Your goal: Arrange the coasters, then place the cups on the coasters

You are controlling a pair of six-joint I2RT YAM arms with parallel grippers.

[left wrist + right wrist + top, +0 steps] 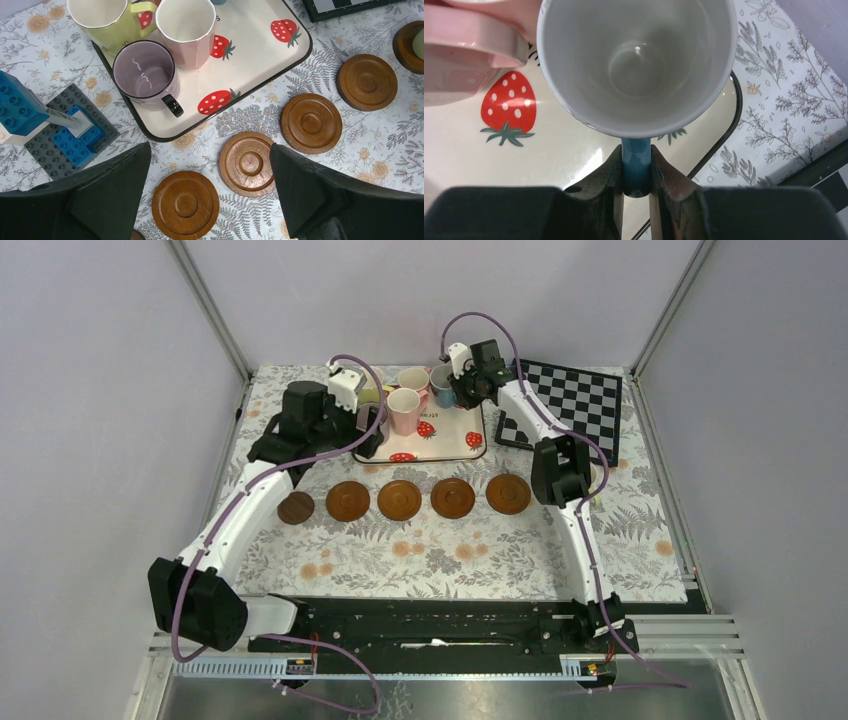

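Your right gripper (636, 172) clenched on handle (636, 160) of blue cup (634, 65), near tray (549, 155) far right corner. Your left gripper (210, 152) released (jaws wide), above coasters (247, 164).

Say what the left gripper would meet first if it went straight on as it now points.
Probably a cup on the tray, though depth is unclear and it might touch the tablecloth beside it.
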